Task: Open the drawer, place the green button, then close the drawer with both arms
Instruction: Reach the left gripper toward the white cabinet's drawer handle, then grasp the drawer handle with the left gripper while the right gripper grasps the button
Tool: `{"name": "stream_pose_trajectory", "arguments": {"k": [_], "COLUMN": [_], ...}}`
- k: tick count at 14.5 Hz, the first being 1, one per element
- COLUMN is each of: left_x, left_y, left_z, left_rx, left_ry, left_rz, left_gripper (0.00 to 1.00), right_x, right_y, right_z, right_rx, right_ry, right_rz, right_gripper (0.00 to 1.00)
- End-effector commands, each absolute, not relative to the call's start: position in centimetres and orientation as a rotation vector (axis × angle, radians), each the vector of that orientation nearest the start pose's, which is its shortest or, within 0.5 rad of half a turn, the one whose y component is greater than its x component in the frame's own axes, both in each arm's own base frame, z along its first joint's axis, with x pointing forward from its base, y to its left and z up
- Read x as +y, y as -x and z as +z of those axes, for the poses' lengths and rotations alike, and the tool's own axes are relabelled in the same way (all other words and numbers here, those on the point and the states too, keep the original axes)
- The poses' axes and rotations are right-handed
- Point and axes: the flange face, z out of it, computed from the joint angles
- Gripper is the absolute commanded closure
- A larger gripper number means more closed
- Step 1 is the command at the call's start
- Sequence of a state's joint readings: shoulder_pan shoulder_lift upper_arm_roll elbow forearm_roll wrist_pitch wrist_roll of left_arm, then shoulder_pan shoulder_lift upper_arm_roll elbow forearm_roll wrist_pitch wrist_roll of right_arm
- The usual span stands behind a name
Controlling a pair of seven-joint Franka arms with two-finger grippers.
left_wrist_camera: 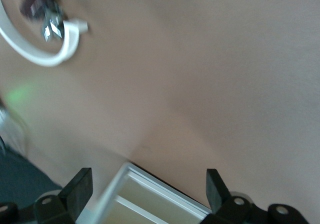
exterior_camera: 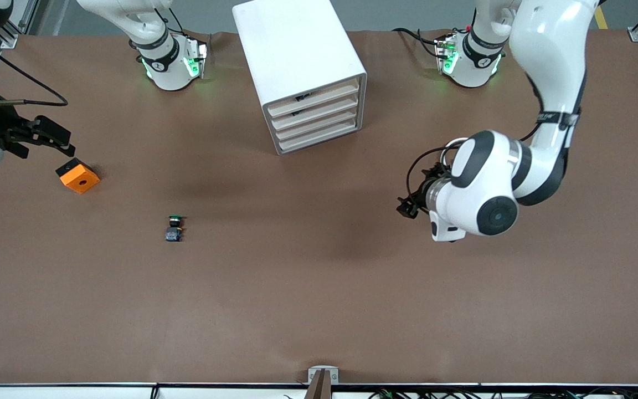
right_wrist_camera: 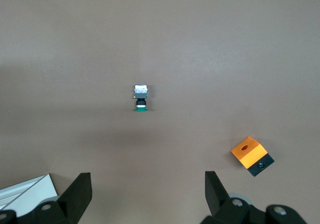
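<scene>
The white cabinet [exterior_camera: 297,50] stands at the table's middle, near the robots' bases. Its four drawers [exterior_camera: 316,119] with pale beige slats all look shut. The button [exterior_camera: 174,227], with its green cap, lies on the brown table, nearer to the front camera and toward the right arm's end. It also shows in the right wrist view [right_wrist_camera: 141,99]. My right gripper [exterior_camera: 67,143] is open and empty, beside the orange block, and also shows in its wrist view [right_wrist_camera: 145,179]. My left gripper [exterior_camera: 407,208] is open and empty toward the left arm's end. In its wrist view [left_wrist_camera: 147,176] the cabinet's corner [left_wrist_camera: 150,199] shows between the fingers.
An orange square block [exterior_camera: 78,175] with a hole lies near the right gripper and shows in the right wrist view [right_wrist_camera: 251,155]. A corner of the cabinet [right_wrist_camera: 25,191] shows there too. A white curved strip [left_wrist_camera: 50,54] with small dark parts shows in the left wrist view.
</scene>
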State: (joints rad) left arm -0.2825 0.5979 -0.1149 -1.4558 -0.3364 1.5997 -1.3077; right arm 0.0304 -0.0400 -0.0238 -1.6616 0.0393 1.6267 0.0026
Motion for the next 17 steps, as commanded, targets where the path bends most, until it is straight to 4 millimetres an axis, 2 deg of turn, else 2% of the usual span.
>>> {"name": "stream_pose_trajectory", "arguments": {"k": [1,3,5,7,8,10,12,14,17], "left_x": [-28.3,-28.5,-29.1,-29.6,-29.8,-30.4,-30.4,-30.9,-32.3], "left_y": [-60.6,-60.3,-59.5,-59.4,-59.3,-59.0,-58.7,-58.3,-57.7], "left_z": [27.6,25.6,23.5,22.4,21.7,20.8,18.9,17.4,16.5], "left_rx": [-1.699,-1.738,-1.722,-1.765,-1.786,-1.804,-1.821,-1.826,-1.841], "left_ry": [2.265,2.172,2.118,2.055,2.017,1.962,1.889,1.842,1.767], "left_rz": [1.025,1.048,1.122,1.265,1.331,1.356,1.376,1.447,1.524], "left_gripper": [0.00,0.00,0.00,0.00,0.00,0.00,0.00,0.00,0.00], "right_x": [0.2,-0.1,0.6,1.9,2.5,2.0,1.9,3.1,7.5], "right_y": [-55.3,-55.5,-56.7,-58.5,-59.9,-61.0,-62.0,-62.4,-63.3], "right_z": [61.1,61.1,59.2,56.0,53.5,51.8,48.5,45.7,40.9], "right_rx": [-0.001,0.009,-0.008,-0.040,-0.045,-0.020,-0.018,-0.021,0.129], "right_ry": [3.114,3.114,3.113,3.115,3.114,3.100,3.107,3.112,3.141], "right_rz": [-0.010,-0.014,0.007,0.055,0.082,0.063,0.134,0.207,0.239], "right_gripper": [0.00,0.00,0.00,0.00,0.00,0.00,0.00,0.00,0.00]}}
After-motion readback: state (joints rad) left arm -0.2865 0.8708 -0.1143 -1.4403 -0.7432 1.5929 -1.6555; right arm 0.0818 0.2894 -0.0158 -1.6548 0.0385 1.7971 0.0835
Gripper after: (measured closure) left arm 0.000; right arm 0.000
